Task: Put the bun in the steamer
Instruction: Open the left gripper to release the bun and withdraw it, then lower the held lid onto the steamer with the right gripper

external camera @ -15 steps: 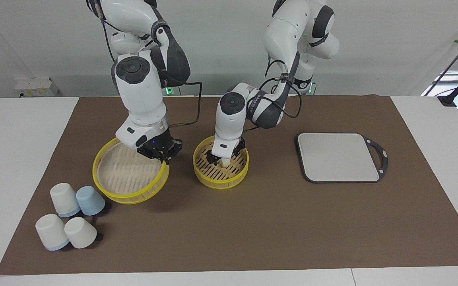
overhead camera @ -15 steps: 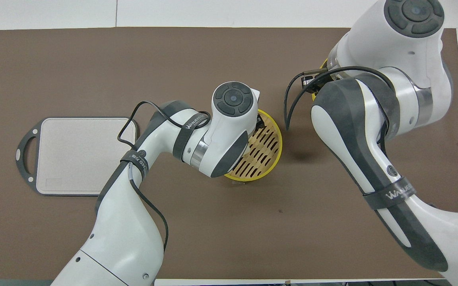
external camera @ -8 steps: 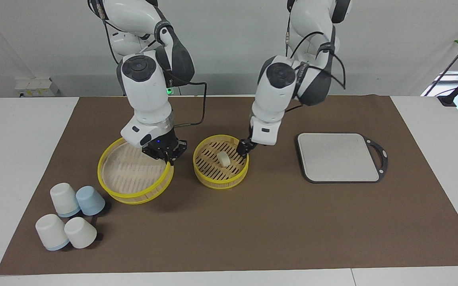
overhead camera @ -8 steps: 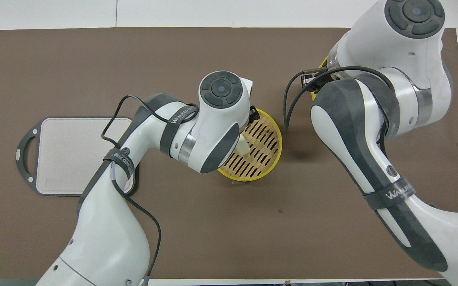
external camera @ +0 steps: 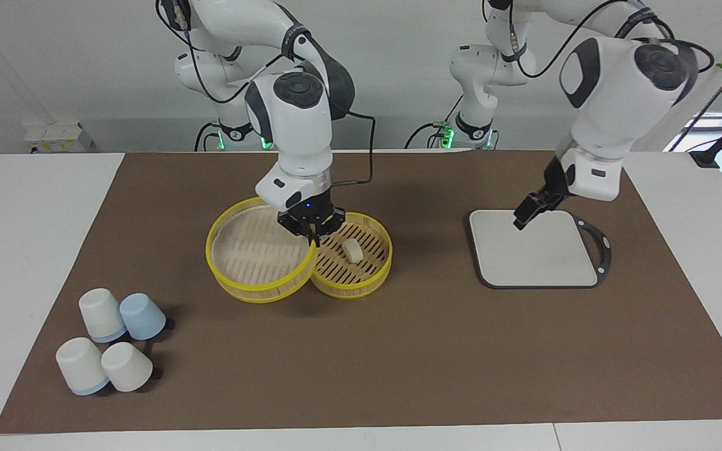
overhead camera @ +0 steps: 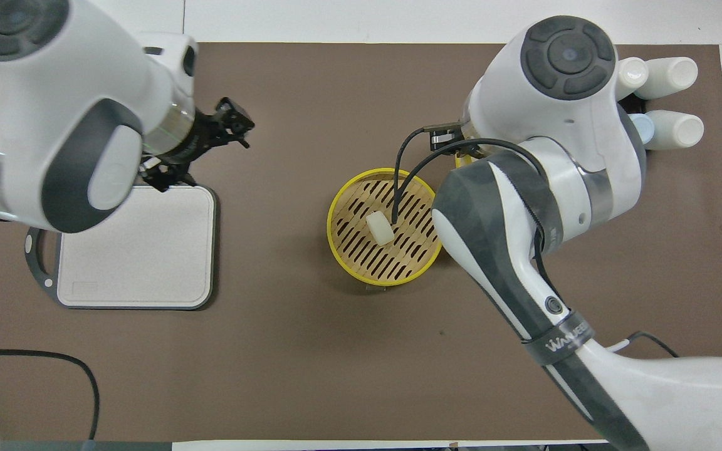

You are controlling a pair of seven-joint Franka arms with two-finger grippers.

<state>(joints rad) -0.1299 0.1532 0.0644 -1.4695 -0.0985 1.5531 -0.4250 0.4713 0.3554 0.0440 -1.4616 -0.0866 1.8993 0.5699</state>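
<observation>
The bun [external camera: 353,250] [overhead camera: 379,227] lies loose on the slatted bottom of the steamer [external camera: 355,289] [overhead camera: 336,241], a round yellow-rimmed basket in the middle of the brown mat. My right gripper [external camera: 312,233] is shut on the rim of the steamer's lid [external camera: 254,250]. It holds the lid off the mat, overlapping the basket's edge toward the right arm's end. In the overhead view the right arm hides that gripper and nearly all of the lid. My left gripper [external camera: 522,218] [overhead camera: 214,156] hangs open and empty over the grey board's corner.
A grey rectangular board [external camera: 533,247] [overhead camera: 135,250] with a dark handle lies toward the left arm's end. Several upturned white and blue cups [external camera: 110,341] [overhead camera: 662,75] stand at the right arm's end, farther from the robots than the steamer.
The left gripper let go of the bun in the basket, rose and swung away to over the board. The right gripper carried the lid sideways until it overlaps the basket.
</observation>
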